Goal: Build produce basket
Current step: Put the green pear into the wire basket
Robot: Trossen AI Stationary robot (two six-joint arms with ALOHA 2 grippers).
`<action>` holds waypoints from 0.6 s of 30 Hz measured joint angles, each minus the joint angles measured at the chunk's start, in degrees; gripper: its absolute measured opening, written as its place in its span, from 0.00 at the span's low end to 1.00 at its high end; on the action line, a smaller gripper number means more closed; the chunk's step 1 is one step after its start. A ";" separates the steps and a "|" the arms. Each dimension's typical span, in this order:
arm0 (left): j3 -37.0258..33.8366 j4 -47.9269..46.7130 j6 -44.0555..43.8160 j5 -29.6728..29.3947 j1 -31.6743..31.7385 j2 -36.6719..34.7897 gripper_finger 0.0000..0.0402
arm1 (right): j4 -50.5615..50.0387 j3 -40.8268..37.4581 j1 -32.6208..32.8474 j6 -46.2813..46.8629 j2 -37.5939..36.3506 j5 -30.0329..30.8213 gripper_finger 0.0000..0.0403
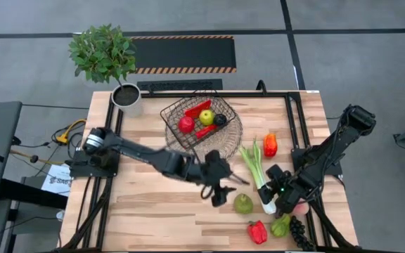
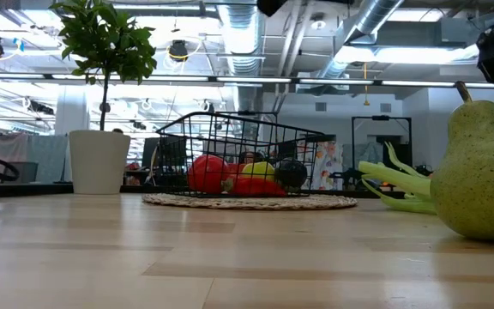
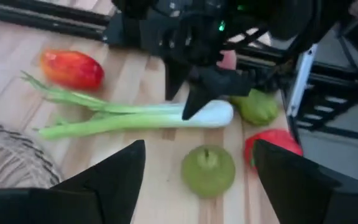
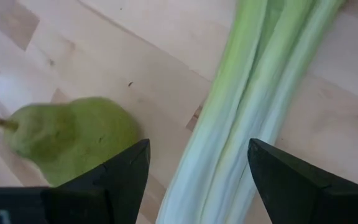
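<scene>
Basket [image 1: 201, 124] with four produce pieces; seven more outside.

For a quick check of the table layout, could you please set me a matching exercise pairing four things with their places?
Things:
1. yellow-green apple
2. pear
3. leek
4. potted plant

Places:
A. on bare wood, just ahead of the open left tool
B. inside the wire basket
C. at the table's far left corner
D. under the open right tool

Pairs: 1-B, 2-A, 3-D, 4-C
</scene>
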 joint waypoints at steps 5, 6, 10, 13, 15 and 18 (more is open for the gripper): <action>-0.11 5.11 -1.64 -3.54 -3.52 4.29 0.76 | 1.12 0.00 1.10 -2.82 -0.02 0.00 0.72; -0.11 7.93 -1.69 -3.50 -4.12 5.59 0.76 | 0.97 0.00 1.15 -2.85 -0.02 0.00 0.72; -0.13 16.68 -1.97 -3.45 -5.25 11.23 0.75 | 1.24 0.00 1.77 -2.82 0.00 -0.02 0.72; -0.13 23.70 -1.57 -3.46 -5.28 15.16 0.75 | 1.52 0.00 2.04 -2.62 0.00 -0.02 0.72; -0.11 28.35 -1.50 -3.22 -5.03 17.43 0.75 | 1.76 0.00 2.45 -2.62 0.00 -0.02 0.72; -0.11 31.80 -1.68 -3.28 -4.48 20.41 0.75 | 1.95 0.00 3.01 -2.60 0.00 -0.22 0.72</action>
